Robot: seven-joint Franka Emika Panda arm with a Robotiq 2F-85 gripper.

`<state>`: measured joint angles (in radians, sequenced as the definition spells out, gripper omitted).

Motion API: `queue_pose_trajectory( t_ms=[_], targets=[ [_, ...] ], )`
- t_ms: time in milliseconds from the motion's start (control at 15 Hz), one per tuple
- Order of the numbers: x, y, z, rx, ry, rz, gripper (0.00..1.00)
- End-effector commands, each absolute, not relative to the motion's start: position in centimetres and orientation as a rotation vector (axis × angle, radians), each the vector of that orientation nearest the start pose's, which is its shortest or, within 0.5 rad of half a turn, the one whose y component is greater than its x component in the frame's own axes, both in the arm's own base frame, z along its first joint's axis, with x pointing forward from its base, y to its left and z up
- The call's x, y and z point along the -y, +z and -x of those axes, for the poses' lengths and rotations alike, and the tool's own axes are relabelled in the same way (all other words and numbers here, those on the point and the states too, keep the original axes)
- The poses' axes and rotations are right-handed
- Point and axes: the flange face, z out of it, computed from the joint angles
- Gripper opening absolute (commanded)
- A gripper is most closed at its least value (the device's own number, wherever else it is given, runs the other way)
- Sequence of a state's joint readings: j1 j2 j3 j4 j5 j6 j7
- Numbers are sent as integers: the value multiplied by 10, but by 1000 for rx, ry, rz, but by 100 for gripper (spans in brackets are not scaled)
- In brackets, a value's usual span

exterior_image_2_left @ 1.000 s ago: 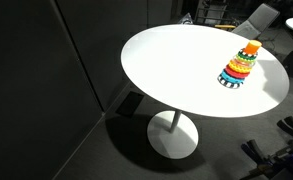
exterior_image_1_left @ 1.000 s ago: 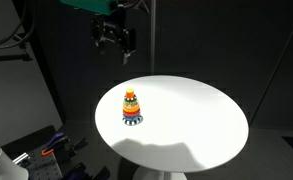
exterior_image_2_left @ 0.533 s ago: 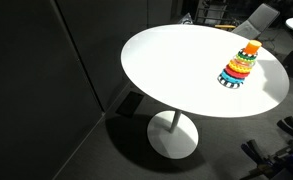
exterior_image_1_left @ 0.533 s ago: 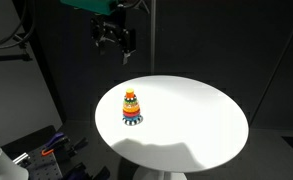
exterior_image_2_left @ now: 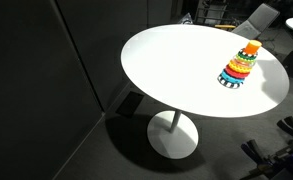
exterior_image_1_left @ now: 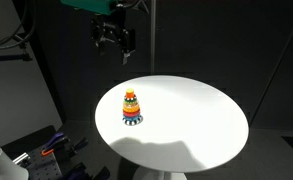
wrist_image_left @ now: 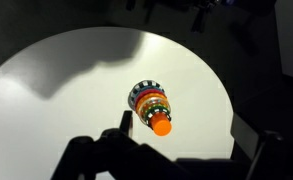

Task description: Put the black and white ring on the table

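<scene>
A colourful stacking toy (exterior_image_1_left: 132,106) stands upright on the round white table (exterior_image_1_left: 201,120), left of its middle. The black and white ring (exterior_image_1_left: 133,119) is the toy's bottom ring, under the green, yellow, red and orange rings. It shows in both exterior views (exterior_image_2_left: 229,81) and in the wrist view (wrist_image_left: 140,91). My gripper (exterior_image_1_left: 114,40) hangs high up, roughly above the toy and well clear of it. It is open and empty. In the wrist view its dark fingers (wrist_image_left: 186,150) frame the toy from above.
The table (exterior_image_2_left: 176,60) stands on a single pedestal foot (exterior_image_2_left: 173,135) on a dark floor. A thin vertical pole (exterior_image_1_left: 154,40) rises behind the table. Equipment with cables (exterior_image_1_left: 46,145) lies low at the left. Chairs (exterior_image_2_left: 256,18) stand beyond the far edge.
</scene>
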<state>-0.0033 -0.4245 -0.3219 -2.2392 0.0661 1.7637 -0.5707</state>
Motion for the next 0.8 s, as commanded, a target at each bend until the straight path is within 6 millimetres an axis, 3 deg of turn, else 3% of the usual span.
queue_pose_trajectory(
  t_ms=[0,733],
  targets=[
    [134,532,-411,379,-42,2921,100],
    [96,527,-440,336,-208,3041,100]
  ],
)
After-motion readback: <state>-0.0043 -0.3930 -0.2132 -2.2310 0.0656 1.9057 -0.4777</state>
